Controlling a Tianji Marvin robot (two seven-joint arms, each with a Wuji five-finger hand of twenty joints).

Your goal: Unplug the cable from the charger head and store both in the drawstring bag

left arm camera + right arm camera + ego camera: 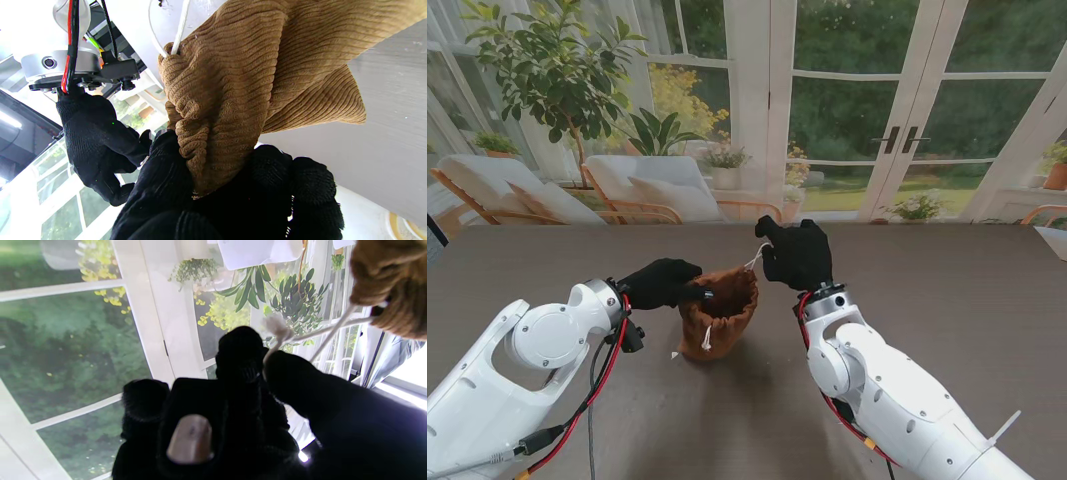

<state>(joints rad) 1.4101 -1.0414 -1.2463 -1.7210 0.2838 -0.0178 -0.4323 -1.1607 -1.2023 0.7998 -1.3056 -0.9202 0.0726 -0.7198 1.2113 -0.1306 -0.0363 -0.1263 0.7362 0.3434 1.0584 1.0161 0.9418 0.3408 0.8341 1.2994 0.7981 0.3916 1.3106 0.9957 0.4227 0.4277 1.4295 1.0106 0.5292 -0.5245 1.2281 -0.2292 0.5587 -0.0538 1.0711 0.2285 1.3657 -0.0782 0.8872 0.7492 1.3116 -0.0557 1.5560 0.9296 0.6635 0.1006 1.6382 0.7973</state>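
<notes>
Stand view: drawstring bag (pixel 718 312) sits mid-table betw. both arms, soft corduroy, prob. light and floppy; best held by rim and cord. Left hand (pixel 663 283) clamps the bag's left rim; right hand (pixel 797 254), raised just right of it, pinches the white cord (pixel 753 262).

Left wrist: fingers (pixel 173 173) bunch the gathered rim.

Right wrist: cord taut, pinched betw. thumb and finger. Cable, charger not visible.

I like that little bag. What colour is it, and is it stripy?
The drawstring bag is tan-brown corduroy with fine ridges, clearest in the left wrist view.
</notes>
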